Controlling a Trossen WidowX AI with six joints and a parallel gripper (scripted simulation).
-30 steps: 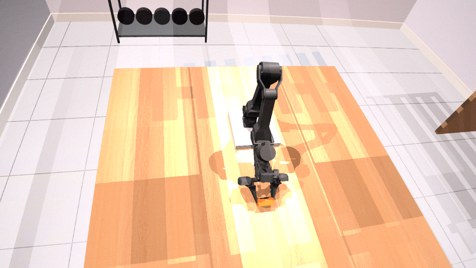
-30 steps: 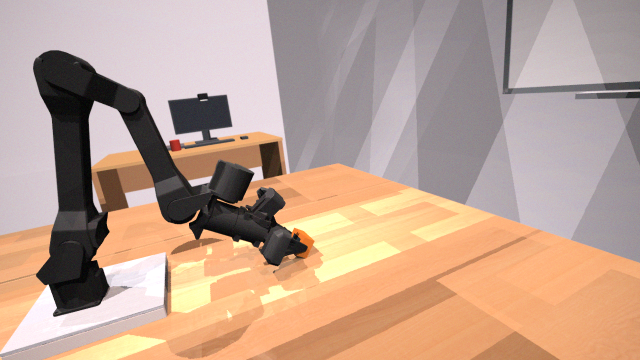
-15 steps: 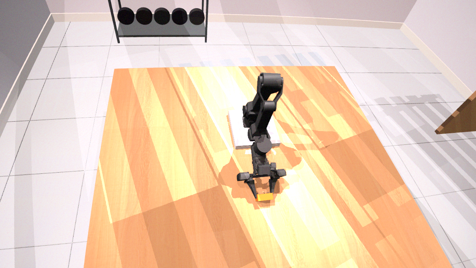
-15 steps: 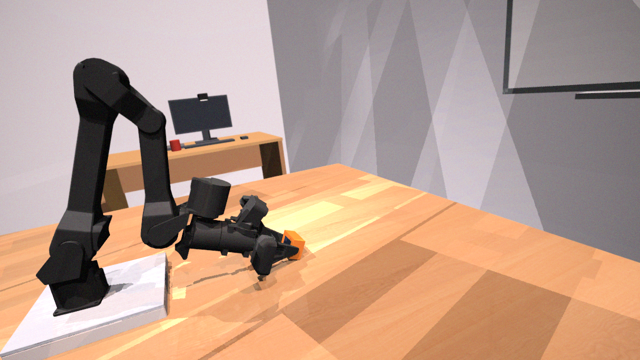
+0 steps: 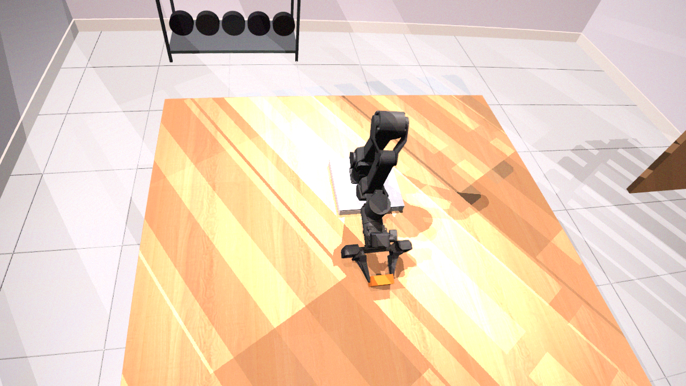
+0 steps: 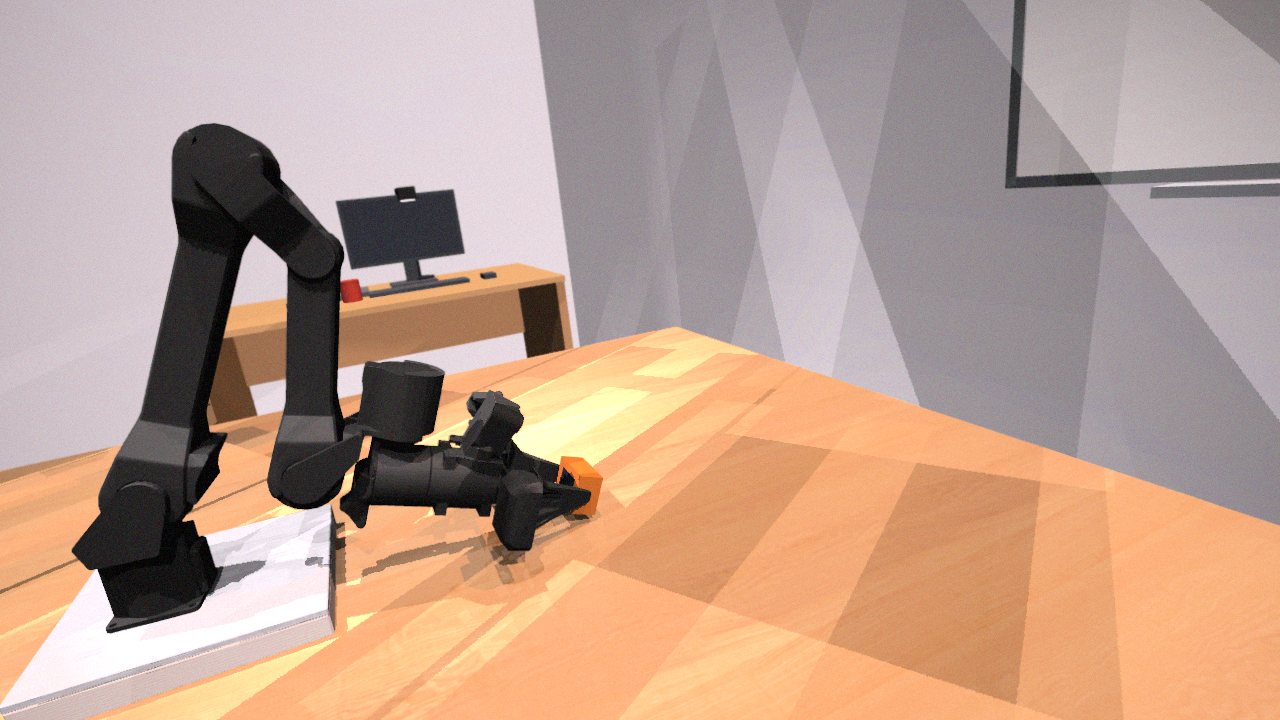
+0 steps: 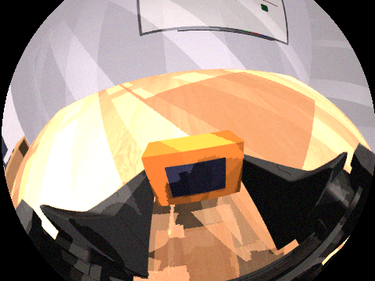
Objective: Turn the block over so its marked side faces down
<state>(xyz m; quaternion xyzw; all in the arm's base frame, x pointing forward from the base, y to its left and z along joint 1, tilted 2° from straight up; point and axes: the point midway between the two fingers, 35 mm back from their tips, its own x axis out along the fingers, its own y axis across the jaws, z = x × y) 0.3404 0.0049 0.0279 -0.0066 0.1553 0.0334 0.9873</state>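
Note:
An orange block point(image 5: 382, 280) point(image 6: 588, 479) point(image 7: 195, 144) is held between the two black fingertips of my gripper point(image 5: 381, 278) point(image 6: 579, 488) point(image 7: 194, 167), which is shut on it. The gripper points nearly level, low over the wooden table point(image 5: 215, 288) point(image 6: 805, 537) point(image 7: 215, 105). The block's dark blue marked side point(image 7: 197, 177) faces back toward the palm and the wrist camera, so it stands sideways, roughly upright. In the top view the marked side is not visible. The block's lower edge is close to the table; whether it touches is hard to tell.
The arm's base stands on a white slab point(image 5: 347, 211) point(image 6: 295, 573) behind the gripper. A desk point(image 6: 429, 313) with a monitor point(image 6: 402, 228) and a red cup point(image 6: 350, 291) stands beyond the table. A rack point(image 5: 233, 51) with dark round weights stands on the floor at the back.

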